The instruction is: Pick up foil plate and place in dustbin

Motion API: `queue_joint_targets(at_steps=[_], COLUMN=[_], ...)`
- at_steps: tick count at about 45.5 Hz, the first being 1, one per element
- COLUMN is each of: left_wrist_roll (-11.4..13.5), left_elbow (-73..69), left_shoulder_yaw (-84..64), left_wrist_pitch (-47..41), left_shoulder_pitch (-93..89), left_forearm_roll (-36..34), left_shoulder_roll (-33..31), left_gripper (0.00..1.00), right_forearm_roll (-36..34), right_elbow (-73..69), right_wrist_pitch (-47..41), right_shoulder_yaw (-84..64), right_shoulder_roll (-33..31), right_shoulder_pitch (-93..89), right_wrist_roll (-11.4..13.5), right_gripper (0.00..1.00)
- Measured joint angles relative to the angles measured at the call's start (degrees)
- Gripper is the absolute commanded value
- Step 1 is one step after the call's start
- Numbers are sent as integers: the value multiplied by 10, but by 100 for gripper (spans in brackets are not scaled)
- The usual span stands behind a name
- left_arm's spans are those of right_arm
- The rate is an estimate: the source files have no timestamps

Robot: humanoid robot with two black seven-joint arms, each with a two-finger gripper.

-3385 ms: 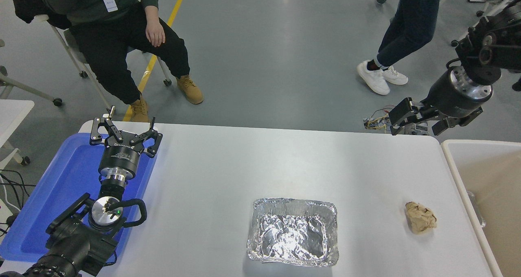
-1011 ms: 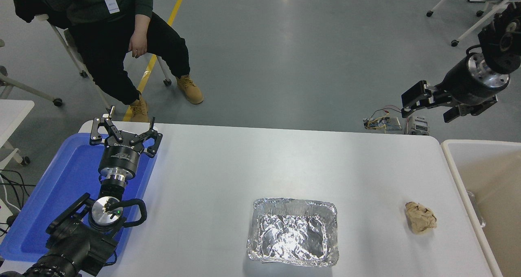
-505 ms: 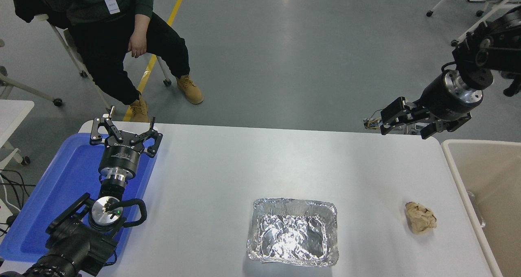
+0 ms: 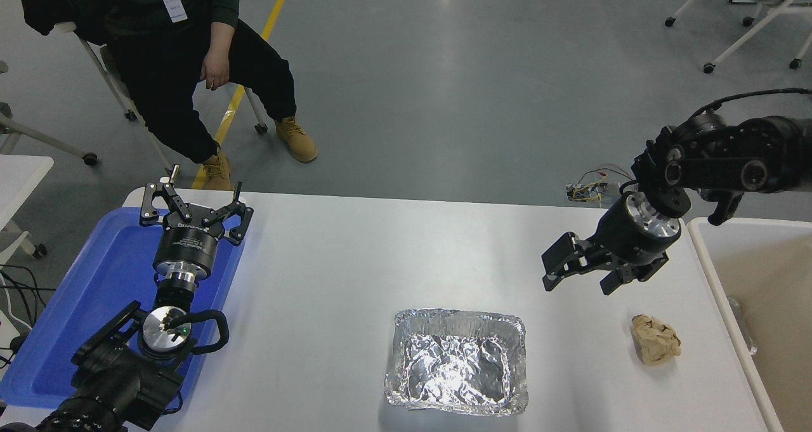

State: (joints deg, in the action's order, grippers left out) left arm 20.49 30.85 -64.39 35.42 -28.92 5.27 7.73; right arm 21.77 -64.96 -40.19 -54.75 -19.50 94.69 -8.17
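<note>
**Right arm on approach, plate not yet gripped**

Right gripper (image 4: 578, 277) hovers, jaws apart and empty, for a rim grab. Foil plate (image 4: 456, 370) sits on the bench (image 4: 355, 261) below-left of the jaws; dustbin (image 4: 704, 254) right. Left gripper (image 4: 193, 209) parked, jaws apart.

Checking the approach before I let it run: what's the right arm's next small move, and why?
Probably bring the right gripper down and toward the camera to the foil plate, at its near-right rim. The gripper is open, hangs over bare table beyond the plate's right corner and holds nothing. The plate lies untouched, apart from the paper ball.
</note>
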Motion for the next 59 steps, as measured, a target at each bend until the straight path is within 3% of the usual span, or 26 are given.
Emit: queue_joint_targets(at_steps=[46,59], left_wrist_roll=[0,0], left_elbow=[0,0], left_shoulder_yaw=[0,1], left_wrist_pitch=[0,0], left_shoulder_pitch=[0,0], left_forearm_roll=[0,0], left_shoulder_roll=[0,0], left_gripper=[100,100], right_forearm_roll=[-4,18], right_elbow=[21,39], right_wrist_pitch=[196,226], right_shoulder_yaw=[70,73], right_shoulder_roll=[49,68], right_shoulder_pitch=[-194,-219], right_wrist_roll=[-1,-2], right_gripper=[99,81])
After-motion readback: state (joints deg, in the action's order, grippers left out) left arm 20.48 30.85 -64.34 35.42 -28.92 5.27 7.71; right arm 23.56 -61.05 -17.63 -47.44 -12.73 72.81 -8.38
